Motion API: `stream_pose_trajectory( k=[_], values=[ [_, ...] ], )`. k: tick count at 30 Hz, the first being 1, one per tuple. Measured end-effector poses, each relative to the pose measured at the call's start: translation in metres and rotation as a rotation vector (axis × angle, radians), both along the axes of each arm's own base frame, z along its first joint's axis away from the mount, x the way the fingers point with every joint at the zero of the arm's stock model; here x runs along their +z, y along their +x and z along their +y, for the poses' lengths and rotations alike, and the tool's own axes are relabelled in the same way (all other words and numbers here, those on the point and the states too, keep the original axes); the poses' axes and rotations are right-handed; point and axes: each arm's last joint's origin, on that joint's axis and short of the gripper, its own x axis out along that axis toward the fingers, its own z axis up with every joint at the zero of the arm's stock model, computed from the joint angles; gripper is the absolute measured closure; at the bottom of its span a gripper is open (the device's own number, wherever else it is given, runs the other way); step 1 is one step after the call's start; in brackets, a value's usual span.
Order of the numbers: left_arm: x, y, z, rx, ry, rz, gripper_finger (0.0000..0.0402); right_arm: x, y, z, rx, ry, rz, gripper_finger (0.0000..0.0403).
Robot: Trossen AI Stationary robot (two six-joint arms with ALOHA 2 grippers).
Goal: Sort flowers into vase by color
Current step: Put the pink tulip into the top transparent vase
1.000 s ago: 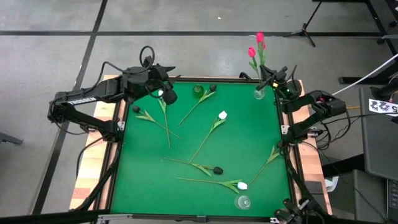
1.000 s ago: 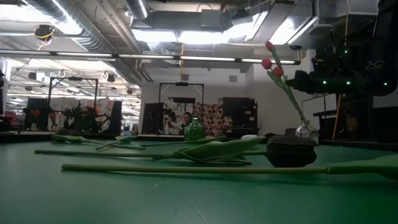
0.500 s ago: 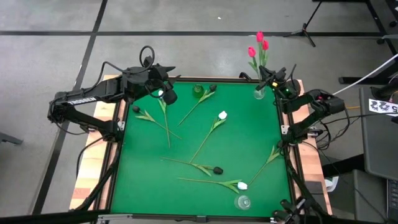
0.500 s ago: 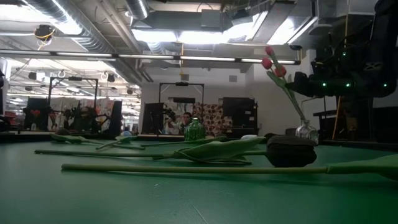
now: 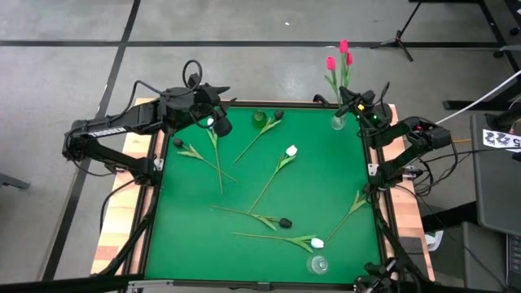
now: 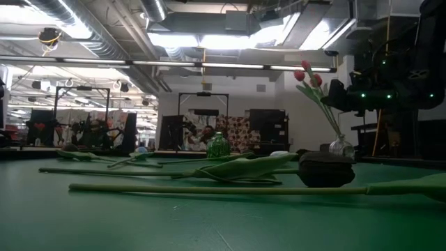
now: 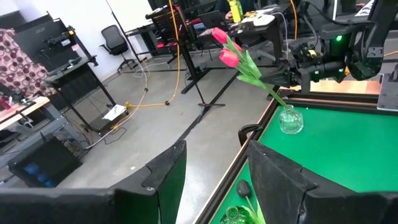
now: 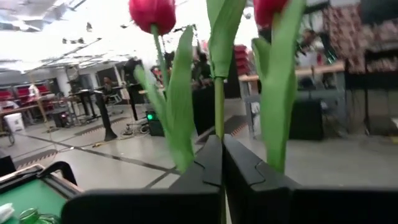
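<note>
High view: right gripper (image 5: pixel 356 104) at the far right corner beside the clear vase (image 5: pixel 339 122) holding red tulips (image 5: pixel 337 60); other flowers (image 5: pixel 277 172) lie on the green table (image 5: pixel 195 244).
Low view: tulips lean away from that gripper.
Left wrist view: left gripper (image 7: pixel 214 168) gapes, empty.
Right wrist view: fingers (image 8: pixel 208 163) clamp one green stem (image 8: pixel 218 106).

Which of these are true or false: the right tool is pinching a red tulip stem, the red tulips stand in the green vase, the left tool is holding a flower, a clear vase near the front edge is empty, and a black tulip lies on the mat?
1. The right tool is shut on a red tulip stem. True.
2. The red tulips stand in the green vase. False: they stand in the clear vase at the far right corner.
3. The left tool holds a flower. False: it is open and holds nothing.
4. The clear vase near the front edge has no flower in it. True.
5. A black tulip lies on the green mat. True.
</note>
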Motion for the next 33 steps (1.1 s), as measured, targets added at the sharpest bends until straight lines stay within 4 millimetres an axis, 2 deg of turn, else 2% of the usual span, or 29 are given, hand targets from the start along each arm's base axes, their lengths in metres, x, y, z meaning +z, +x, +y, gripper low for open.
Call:
stream_pose_trajectory(
  k=[10, 19, 33],
  values=[
    [0.0, 0.0, 0.0, 0.0, 0.0, -0.001, 0.0233, -0.006, -0.001, 0.007, 0.054, 0.033, 0.006, 0.0403],
    [0.002, 0.0, 0.0, 0.0, 0.004, -0.021, 0.0233, -0.02, -0.006, 0.021, 0.036, 0.099, 0.031, 0.0402],
    [0.003, 0.001, 0.0, 0.0, 0.005, -0.032, 0.0233, -0.027, -0.007, 0.024, 0.032, 0.14, 0.071, 0.0399]
  ],
)
